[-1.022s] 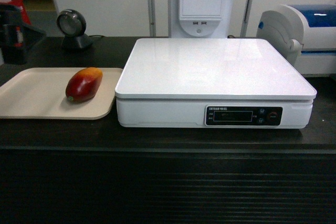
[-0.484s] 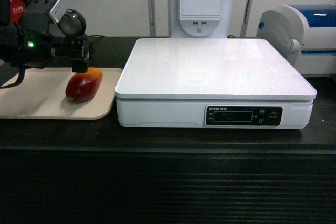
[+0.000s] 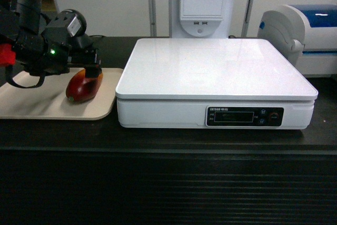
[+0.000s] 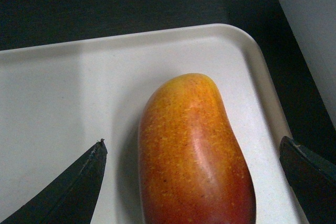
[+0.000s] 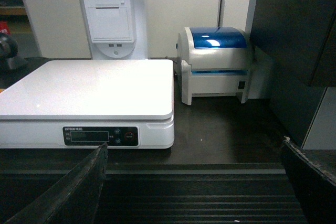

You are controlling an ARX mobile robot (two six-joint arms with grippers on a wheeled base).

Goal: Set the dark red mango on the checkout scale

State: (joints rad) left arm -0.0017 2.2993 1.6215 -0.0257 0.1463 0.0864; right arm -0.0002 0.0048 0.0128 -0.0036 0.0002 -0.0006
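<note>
— Where is the dark red mango [image 3: 83, 87] found?

— It is seen at the left of the head view, lying on the beige tray [image 3: 31, 109], near the tray's right end. The tray is set on the checkout [image 3: 168, 183], just beside the left edge of the scale [image 3: 216, 69].

— And the left gripper [image 3: 90, 67]?

— It is held directly over the mango's far end. In the left wrist view the mango [image 4: 195, 156] fills the lower centre, its orange-yellow end pointed toward the top of the frame. One dark fingertip [image 4: 79, 179] is shown at the lower left and the other at the lower right, well apart, with the fruit between them. Bare tray [image 4: 63, 103] is visible on both sides of the fruit, so nothing is gripped.

— What is shown of the right gripper [image 5: 194, 182]?

— Only its two fingers at the lower corners of the right wrist view, spread wide, with nothing held. Beyond them the scale [image 5: 86, 87] is seen at the left and a white-and-blue machine [image 5: 215, 64] at centre right, on the counter.

— Is anything on the scale?

— Its glossy top plate is seen bare.
</note>
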